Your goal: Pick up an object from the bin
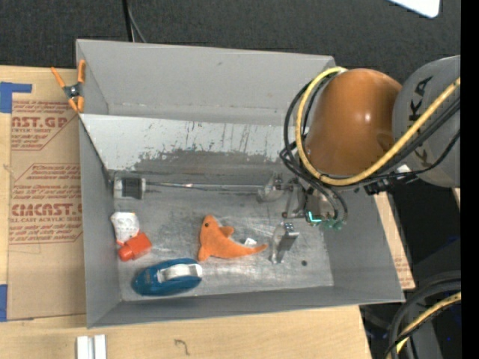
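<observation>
The pincer [283,244] hangs low over the floor of the grey metal bin [224,81]. The orange toy, maybe a fish [217,241], lies just beside it toward the view's left. Its thin tail points at the pincer. I cannot tell if the pincer is open or closed.

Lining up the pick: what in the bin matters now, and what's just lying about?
In play: gripper; orange fish-shaped toy beside it.
Lying about: blue oval thing with white top; small white-and-orange thing; long grey rod along the back wall.
</observation>
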`<state>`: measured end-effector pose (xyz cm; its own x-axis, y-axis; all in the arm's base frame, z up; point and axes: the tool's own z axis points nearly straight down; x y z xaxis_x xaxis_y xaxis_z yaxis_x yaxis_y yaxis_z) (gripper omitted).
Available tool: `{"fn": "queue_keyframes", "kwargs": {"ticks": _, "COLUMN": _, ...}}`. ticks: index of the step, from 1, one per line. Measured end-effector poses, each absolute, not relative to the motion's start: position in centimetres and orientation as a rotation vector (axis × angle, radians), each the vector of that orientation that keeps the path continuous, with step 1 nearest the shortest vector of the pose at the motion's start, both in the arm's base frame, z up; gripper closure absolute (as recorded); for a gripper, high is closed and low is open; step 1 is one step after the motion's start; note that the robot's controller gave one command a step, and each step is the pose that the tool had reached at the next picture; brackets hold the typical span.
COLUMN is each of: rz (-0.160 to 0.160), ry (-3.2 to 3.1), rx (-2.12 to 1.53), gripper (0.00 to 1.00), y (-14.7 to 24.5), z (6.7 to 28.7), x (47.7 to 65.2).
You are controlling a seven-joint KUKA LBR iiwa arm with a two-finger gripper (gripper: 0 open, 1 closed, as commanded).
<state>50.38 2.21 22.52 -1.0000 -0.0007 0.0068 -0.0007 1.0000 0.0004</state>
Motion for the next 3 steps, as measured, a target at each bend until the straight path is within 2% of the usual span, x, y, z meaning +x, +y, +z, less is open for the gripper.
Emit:
{"fn": "queue_keyframes", "kwargs": {"ticks": 1, "rz": -0.001, "ry": -3.143, "rx": 0.001, "gripper": 0.0, "y": 2.2, "z": 22.9, "x": 50.5}}
{"fn": "queue_keyframes", "kwargs": {"ticks": 2, "rz": 0.0, "ry": -3.149, "rx": 0.094, "gripper": 0.0, "y": 2.6, "z": 19.6, "x": 50.6}}
{"fn": "queue_keyframes", "kwargs": {"ticks": 3, "rz": 0.0, "ry": -3.137, "rx": 0.253, "gripper": 0.0, "y": 3.8, "z": 12.9, "x": 50.7}}
